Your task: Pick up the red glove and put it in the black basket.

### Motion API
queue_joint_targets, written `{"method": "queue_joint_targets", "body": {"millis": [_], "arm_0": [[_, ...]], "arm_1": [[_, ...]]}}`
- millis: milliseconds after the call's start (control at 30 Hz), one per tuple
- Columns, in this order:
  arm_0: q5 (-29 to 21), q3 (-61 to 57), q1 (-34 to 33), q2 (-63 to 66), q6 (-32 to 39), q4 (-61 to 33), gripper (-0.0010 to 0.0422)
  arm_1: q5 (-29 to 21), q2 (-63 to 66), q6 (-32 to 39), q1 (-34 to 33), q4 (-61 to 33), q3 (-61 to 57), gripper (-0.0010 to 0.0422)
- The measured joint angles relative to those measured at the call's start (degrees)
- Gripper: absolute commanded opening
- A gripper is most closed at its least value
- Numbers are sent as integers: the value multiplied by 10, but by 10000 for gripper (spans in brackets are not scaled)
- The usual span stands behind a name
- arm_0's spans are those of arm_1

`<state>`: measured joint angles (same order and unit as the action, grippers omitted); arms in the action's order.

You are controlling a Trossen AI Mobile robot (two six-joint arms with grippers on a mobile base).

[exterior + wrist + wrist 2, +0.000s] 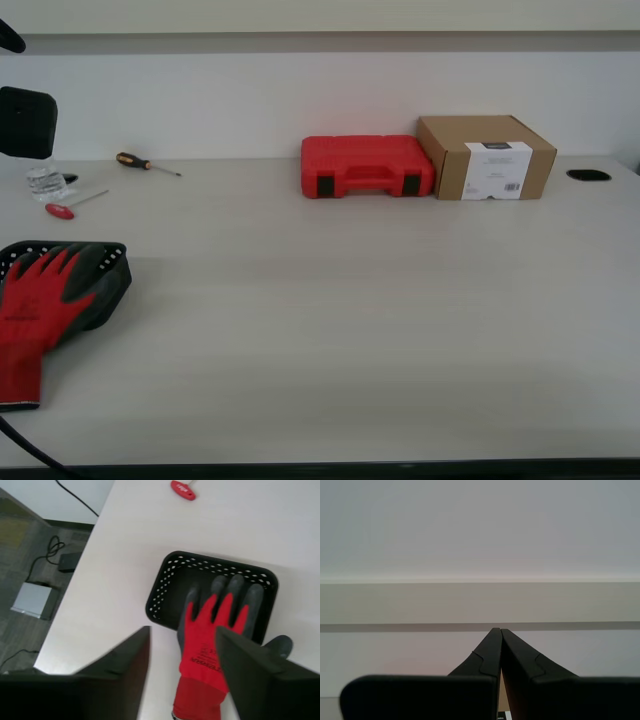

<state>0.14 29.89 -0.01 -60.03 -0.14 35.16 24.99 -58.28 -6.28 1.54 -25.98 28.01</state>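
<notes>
The red glove point(40, 290) lies with its dark grey fingers inside the black basket point(112, 285) at the exterior view's left. Its cuff hangs over the rim onto the table. In the first wrist view the glove point(210, 640) lies across the basket point(167, 580). My first gripper point(182, 632) is open and empty above them, apart from the glove. My second gripper point(500, 630) is shut on nothing and faces a plain wall. A black arm part point(25, 120) shows at the exterior view's upper left edge.
A red plastic case point(366, 166) and a cardboard box point(486, 156) stand at the back. A screwdriver point(145, 163), a red-handled tool point(62, 209) and a small clear item point(45, 182) lie at the back left. The table's side edge point(75, 610) runs close to the basket.
</notes>
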Motion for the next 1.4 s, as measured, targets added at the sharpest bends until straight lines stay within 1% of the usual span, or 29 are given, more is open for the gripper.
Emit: {"method": "queue_joint_targets", "body": {"millis": [33,67,133,167,267,300,333,367,433,467,500,533,567,600,667,733,800,833,867,900,967,1033,1067,1167,1200,1233,1400], "arm_0": [[0,0,1,0,0,0,0],[0,0,0,0,0,0,0],[0,0,0,0,0,0,0],[0,0,1,0,0,0,0],[0,0,1,0,0,0,0],[0,0,1,0,0,0,0],[0,0,1,0,0,0,0],[0,0,1,0,0,0,0],[0,0,0,0,0,0,0],[0,0,1,0,0,0,0],[0,0,0,0,0,0,0],[0,0,1,0,0,0,0],[0,0,1,0,0,0,0],[0,0,0,0,0,0,0],[0,0,1,0,0,0,0],[0,0,1,0,0,0,0],[0,0,0,0,0,0,0],[0,0,0,0,0,0,0],[0,0,0,0,0,0,0],[0,0,1,0,0,0,0],[0,0,0,0,0,0,0],[0,0,1,0,0,0,0],[0,0,0,0,0,0,0],[0,0,0,0,0,0,0],[0,0,0,0,0,0,0],[0,0,1,0,0,0,0],[0,0,1,0,0,0,0]], "arm_1": [[-9,0,3,0,2,0,81],[-16,0,4,0,4,0,74],[-17,0,4,0,4,0,78],[-17,0,4,0,4,0,87],[-21,1,-7,0,2,0,136],[-28,1,-8,0,2,0,162],[-31,1,-9,0,2,0,179],[-40,1,-9,0,2,0,213],[-49,1,-10,0,2,0,266],[-52,1,-10,0,2,0,301],[-61,1,-11,0,2,0,362],[-64,1,-12,0,2,0,398],[-74,1,-12,0,3,0,409],[-80,1,-12,-1,3,0,369],[-93,2,-14,-1,3,0,262],[-106,2,-14,-1,4,0,116],[-113,2,-18,-1,4,0,5],[-113,2,-21,-1,4,0,-4],[-113,2,-31,-1,5,0,18],[-114,2,-40,-1,7,0,51],[-114,2,-41,-1,9,0,96],[-114,2,-42,-1,16,0,169],[-114,2,-42,-1,21,0,207],[-114,2,-42,-1,36,0,412],[-115,2,-41,-1,39,0,398],[-114,2,-41,-1,43,0,357],[-114,2,-42,-1,51,0,114]]}}
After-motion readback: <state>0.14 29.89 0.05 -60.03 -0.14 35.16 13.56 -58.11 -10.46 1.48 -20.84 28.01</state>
